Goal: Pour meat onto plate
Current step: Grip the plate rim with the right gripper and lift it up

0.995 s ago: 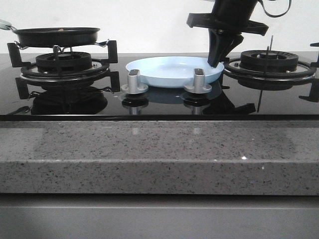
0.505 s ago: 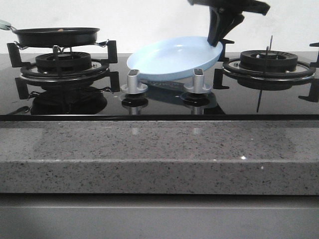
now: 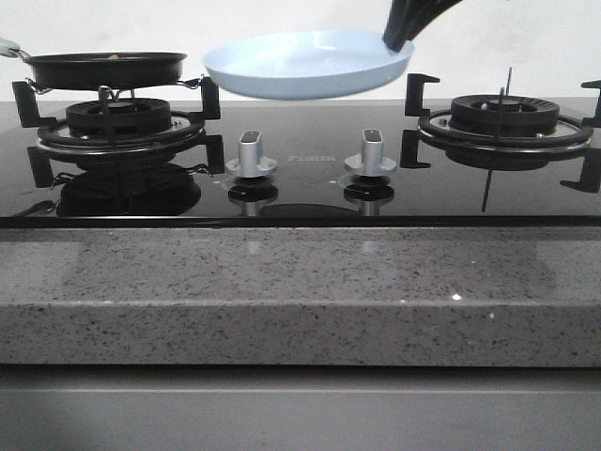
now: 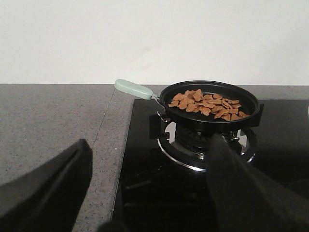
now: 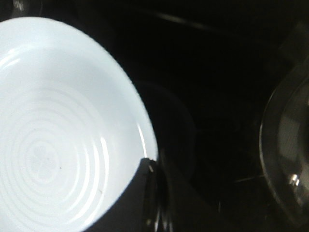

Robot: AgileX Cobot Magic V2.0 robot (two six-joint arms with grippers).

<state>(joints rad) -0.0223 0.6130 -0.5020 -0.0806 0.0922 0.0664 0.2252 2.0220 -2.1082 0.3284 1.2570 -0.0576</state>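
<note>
Black glass hob: right gripper pinches the empty plate aloft by its rim — it could slip; left gripper gapes wide, facing the meat.

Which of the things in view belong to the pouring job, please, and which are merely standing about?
Belonging to the job:
- meat in the black pan
- plate, held in the air by the right gripper
- left gripper, jaws apart

Standing about:
- two stove knobs
- right-hand burner
- stone counter edge
</note>
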